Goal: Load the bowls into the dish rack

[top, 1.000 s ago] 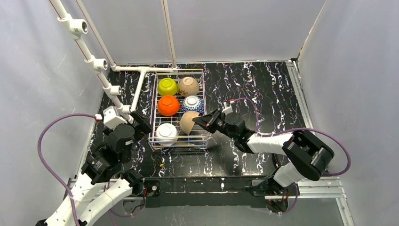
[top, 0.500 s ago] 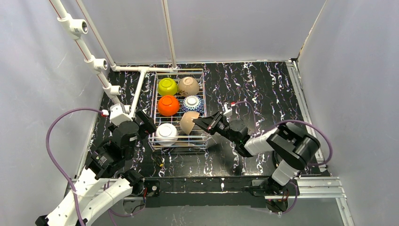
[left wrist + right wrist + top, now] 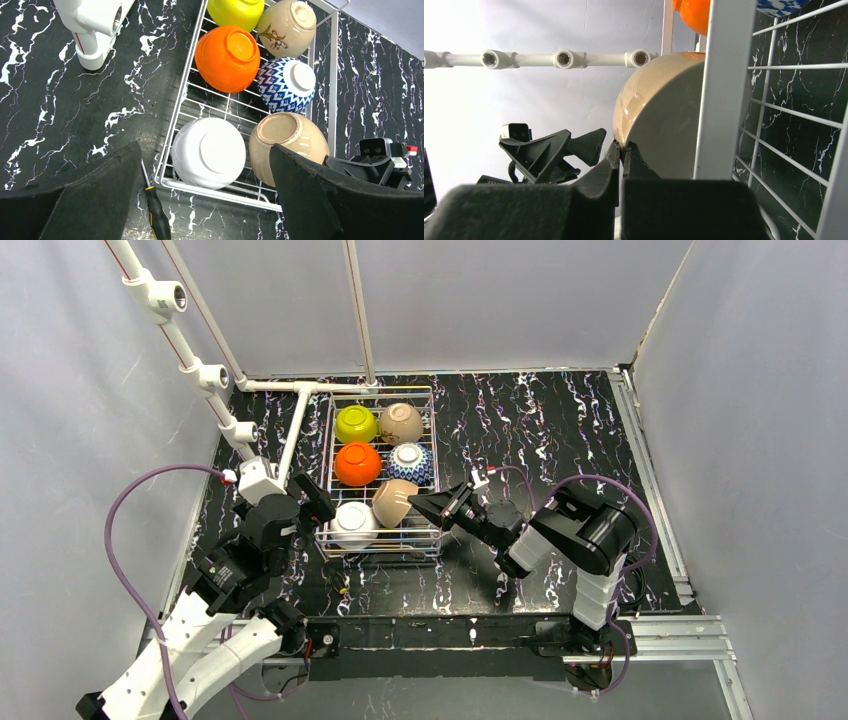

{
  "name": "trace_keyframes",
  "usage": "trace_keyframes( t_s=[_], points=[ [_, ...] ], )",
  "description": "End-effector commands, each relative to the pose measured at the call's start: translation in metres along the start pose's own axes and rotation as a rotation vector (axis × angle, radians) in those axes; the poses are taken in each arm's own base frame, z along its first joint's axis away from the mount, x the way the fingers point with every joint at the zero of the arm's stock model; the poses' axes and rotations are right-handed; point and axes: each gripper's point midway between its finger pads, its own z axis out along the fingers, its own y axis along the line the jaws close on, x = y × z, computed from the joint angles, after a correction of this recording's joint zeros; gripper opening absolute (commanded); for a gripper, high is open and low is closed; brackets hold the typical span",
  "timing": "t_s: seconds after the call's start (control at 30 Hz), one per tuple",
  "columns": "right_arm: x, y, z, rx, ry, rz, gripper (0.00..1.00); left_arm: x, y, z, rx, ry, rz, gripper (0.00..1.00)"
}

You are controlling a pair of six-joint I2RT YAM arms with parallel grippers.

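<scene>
Right claw point(image 3: 414, 503) closed on rim of bowl point(image 3: 391, 503) (tan)

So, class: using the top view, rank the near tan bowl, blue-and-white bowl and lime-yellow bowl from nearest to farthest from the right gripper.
1. near tan bowl, front right slot, at the right gripper.
2. blue-and-white bowl, middle right.
3. lime-yellow bowl, far left.

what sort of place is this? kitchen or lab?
Likely a lab test cell, not a kitchen: plain white walls box in a black marbled table, with a white pipe frame at the left. The dish rack of bowls is the only kitchenware.
</scene>
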Motion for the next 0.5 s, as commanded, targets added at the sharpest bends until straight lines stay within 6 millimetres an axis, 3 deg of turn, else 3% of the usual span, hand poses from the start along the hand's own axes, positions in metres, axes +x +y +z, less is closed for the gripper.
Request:
trace_keyframes(
  t_s=[0.0, 0.1, 0.3, 0.47],
  points=[
    [-0.002, -0.041, -0.02, 0.078, -0.022, -0.048, 0.01, -0.003, 0.0, 0.0, -0.009, -0.01, 0.01, 0.98],
    [-0.003, -0.045, -0.023, 0.104, -0.027, -0.054, 0.03, -0.003, -0.001, 0.001, -0.01, -0.005, 0.011, 0.98],
    [-0.005, -0.05, -0.026, 0.17, -0.033, -0.097, 0.27, -0.003, -0.002, 0.001, -0.006, -0.003, 0.011, 0.98],
    [-0.008, -0.07, -0.029, 0.318, -0.034, -0.143, 0.33, -0.003, -0.002, 0.001, -0.006, -0.004, 0.012, 0.98]
  ],
)
